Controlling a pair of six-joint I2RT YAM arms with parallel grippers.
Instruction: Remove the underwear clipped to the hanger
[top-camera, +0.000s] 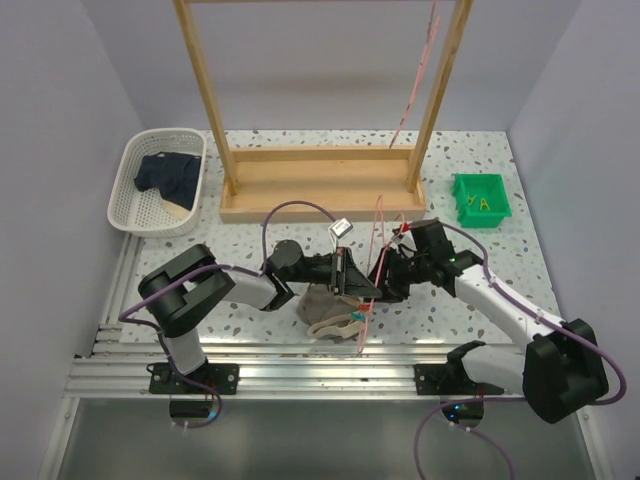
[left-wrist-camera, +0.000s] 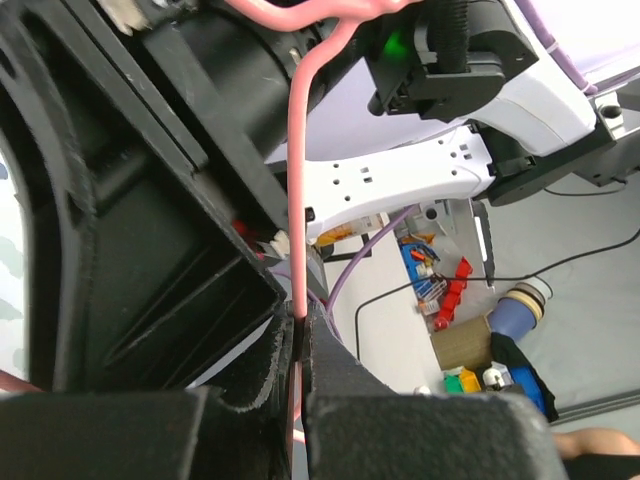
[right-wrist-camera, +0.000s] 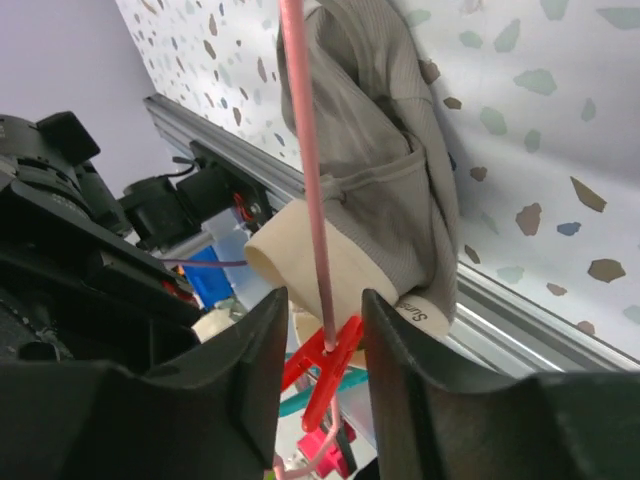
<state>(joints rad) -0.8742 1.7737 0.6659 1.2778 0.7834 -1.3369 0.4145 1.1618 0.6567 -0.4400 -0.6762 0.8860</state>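
The grey underwear (top-camera: 322, 305) with a beige waistband (top-camera: 335, 326) lies on the table near the front edge, under a pink wire hanger (top-camera: 377, 245). My left gripper (top-camera: 352, 276) is shut on the hanger wire (left-wrist-camera: 297, 200). My right gripper (top-camera: 392, 268) is open, with its fingers on either side of a red clip (right-wrist-camera: 335, 365) on the wire (right-wrist-camera: 305, 150). The clip sits by the waistband (right-wrist-camera: 310, 260) of the grey underwear (right-wrist-camera: 395, 150). The navy underwear (top-camera: 168, 174) lies in the white basket (top-camera: 130, 205) at the back left.
A wooden rack (top-camera: 320, 185) stands at the back middle, with another pink hanger (top-camera: 420, 80) on its right post. A green bin (top-camera: 481, 197) with small clips sits at the back right. An aluminium rail (top-camera: 320, 365) runs along the front edge.
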